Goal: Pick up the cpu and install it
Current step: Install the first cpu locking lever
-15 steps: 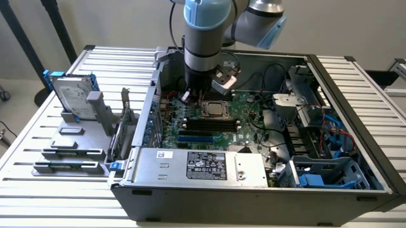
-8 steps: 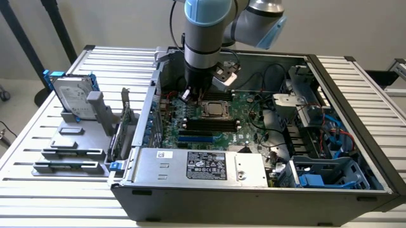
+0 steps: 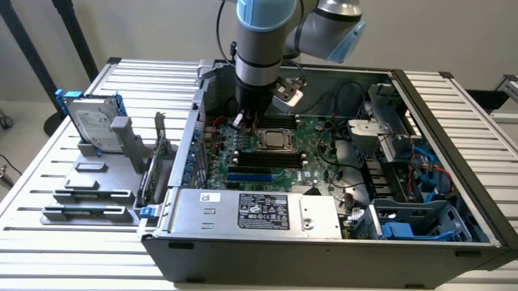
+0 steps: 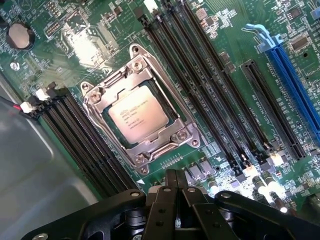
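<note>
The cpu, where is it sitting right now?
The cpu sits in the motherboard socket, between the memory slots, inside the open computer case; the shut gripper is just beside it, holding nothing.

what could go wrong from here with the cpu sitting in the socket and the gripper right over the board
1. The cpu lies in the socket frame and looks square with it; if it is not fully seated, pressing on it could bend contacts.
2. The shut gripper hangs close over the motherboard, near the memory slots; a small drift down could scrape them.
3. Loose cables cross the case near the arm and might snag.
</note>
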You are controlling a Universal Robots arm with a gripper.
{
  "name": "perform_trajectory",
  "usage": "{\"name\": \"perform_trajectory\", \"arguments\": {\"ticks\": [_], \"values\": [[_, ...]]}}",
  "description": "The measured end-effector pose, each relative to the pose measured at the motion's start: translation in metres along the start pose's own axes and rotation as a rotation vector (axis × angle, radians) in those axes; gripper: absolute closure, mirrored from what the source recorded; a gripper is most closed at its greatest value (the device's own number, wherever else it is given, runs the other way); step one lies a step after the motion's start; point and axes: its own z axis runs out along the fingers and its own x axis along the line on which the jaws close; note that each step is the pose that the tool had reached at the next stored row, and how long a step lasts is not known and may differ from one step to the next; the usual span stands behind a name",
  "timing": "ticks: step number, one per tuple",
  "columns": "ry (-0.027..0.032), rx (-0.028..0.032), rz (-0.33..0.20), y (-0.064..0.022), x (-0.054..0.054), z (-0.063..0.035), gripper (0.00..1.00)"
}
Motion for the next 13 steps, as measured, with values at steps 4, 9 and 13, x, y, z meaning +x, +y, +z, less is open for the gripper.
{"name": "perform_trajectory", "arguments": {"ticks": [4, 9, 13], "values": [[-0.0059, 0.0043, -0.038, -0.0017, 0.0026, 0.0006, 0.89], [-0.0123, 0.0080, -0.074, -0.0030, 0.0045, 0.0010, 0.89], [-0.0125, 0.0080, -0.073, -0.0030, 0.0046, 0.0010, 0.89]]}}
